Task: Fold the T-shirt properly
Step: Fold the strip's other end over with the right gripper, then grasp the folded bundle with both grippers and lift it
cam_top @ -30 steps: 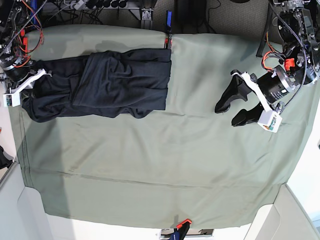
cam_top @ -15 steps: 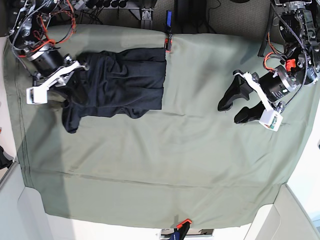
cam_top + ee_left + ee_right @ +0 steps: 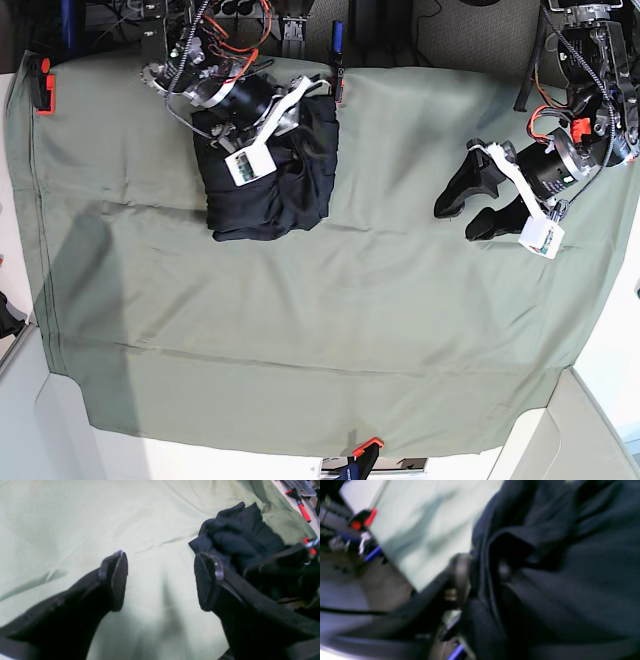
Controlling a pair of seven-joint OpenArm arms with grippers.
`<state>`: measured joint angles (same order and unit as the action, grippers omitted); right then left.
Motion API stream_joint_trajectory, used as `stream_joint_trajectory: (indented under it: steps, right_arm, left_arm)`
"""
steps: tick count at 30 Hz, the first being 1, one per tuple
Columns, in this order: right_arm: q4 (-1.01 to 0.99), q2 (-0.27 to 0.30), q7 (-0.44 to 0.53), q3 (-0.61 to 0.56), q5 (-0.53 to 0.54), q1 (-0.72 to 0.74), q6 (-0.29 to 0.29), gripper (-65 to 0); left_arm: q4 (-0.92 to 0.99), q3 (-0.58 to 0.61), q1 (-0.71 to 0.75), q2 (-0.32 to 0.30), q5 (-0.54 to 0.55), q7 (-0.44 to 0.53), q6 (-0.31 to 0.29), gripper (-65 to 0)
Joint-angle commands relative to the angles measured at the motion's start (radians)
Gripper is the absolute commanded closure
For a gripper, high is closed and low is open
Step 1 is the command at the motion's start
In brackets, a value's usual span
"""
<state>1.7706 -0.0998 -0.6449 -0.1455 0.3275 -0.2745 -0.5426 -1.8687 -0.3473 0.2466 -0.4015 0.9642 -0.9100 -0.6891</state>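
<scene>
Where red clamps (image 3: 41, 85) grip green cloth (image 3: 330, 330), T-shirt (image 3: 265, 195) bunched.

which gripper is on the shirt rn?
The right gripper, at the base view's upper left, sits over the bunched T-shirt. The left gripper hangs open over bare green cloth, away from it.

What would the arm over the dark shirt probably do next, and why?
Probably let go briefly and grip the shirt again. The right gripper sits on top of the T-shirt, part of which it still holds up off the green cloth, so the fold isn't laid yet. The left gripper hangs open, well aside.
</scene>
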Motion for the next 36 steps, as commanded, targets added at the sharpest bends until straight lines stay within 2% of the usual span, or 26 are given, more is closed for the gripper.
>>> stream_joint_trajectory:
  steps: [1,2,3,10,15,19,21,22,24,25,26,28,30,32,36]
  right_arm:
    - [0.003,-0.005,0.023,-0.024,0.016,0.005,-0.007,-30.0]
    - [0.000,-0.002,0.019,-0.046,0.017,0.005,-0.008,-34.9]
    - [0.002,0.001,0.020,-0.071,0.018,0.005,-0.012,-35.9]
    - [0.109,0.003,0.016,-0.199,-0.018,0.019,-0.012,-35.8]
    - [0.139,0.003,0.013,-0.210,-0.026,0.076,-0.011,-35.8]
    - [0.140,0.003,0.008,-0.206,-0.113,0.131,-0.010,-35.7]
    - [0.140,0.003,0.008,-0.192,-0.150,0.163,0.005,-31.5]
    - [0.140,0.003,0.008,-0.180,-0.171,0.179,0.017,-25.3]
    - [0.140,0.003,0.008,-0.148,-0.215,0.208,0.042,-3.9]
    - [0.140,0.003,0.008,-0.126,-0.238,0.222,0.052,0.0]
    - [0.140,0.003,0.009,-0.098,-0.261,0.235,0.057,0.0]
    - [0.138,0.003,0.009,-0.035,-0.280,0.264,0.089,0.0]
    - [0.138,0.003,0.010,0.038,-0.283,0.290,0.111,0.0]
    - [0.132,0.003,0.013,0.108,-0.283,0.312,0.127,0.0]
    - [0.071,0.007,0.026,0.216,-0.276,0.346,0.128,0.0]
  left_arm:
    - [-0.012,-0.006,-0.008,-0.014,0.038,0.012,-0.009,-43.6]
    - [-0.012,-0.006,-0.008,-0.014,0.049,0.005,-0.009,-43.7]
    - [-0.012,-0.006,-0.008,-0.014,0.060,-0.003,-0.009,-43.7]
    - [-0.013,-0.006,-0.008,-0.014,0.163,-0.083,-0.009,-43.7]
    - [-0.013,-0.006,-0.008,-0.014,0.215,-0.130,-0.009,-43.6]
    - [-0.013,-0.006,-0.008,-0.014,0.229,-0.135,-0.009,-43.6]
    - [-0.020,-0.002,-0.008,-0.014,0.244,-0.151,-0.009,-43.0]
    - [-0.027,0.006,-0.008,-0.017,0.262,-0.172,-0.009,-39.9]
    - [-0.053,0.047,-0.008,-0.024,0.309,-0.223,-0.009,-26.1]
    - [-0.071,0.082,-0.008,-0.032,0.332,-0.247,-0.009,-17.8]
    - [-0.091,0.126,-0.008,-0.037,0.346,-0.270,-0.009,-11.0]
    - [-0.135,0.236,-0.008,-0.048,0.356,-0.300,-0.009,-2.7]
    - [-0.180,0.363,-0.008,-0.050,0.323,-0.304,-0.009,0.0]
    - [-0.206,0.495,-0.009,-0.046,0.231,-0.284,-0.009,0.0]
    - [-0.204,0.721,-0.012,-0.024,-0.113,-0.146,-0.009,0.0]
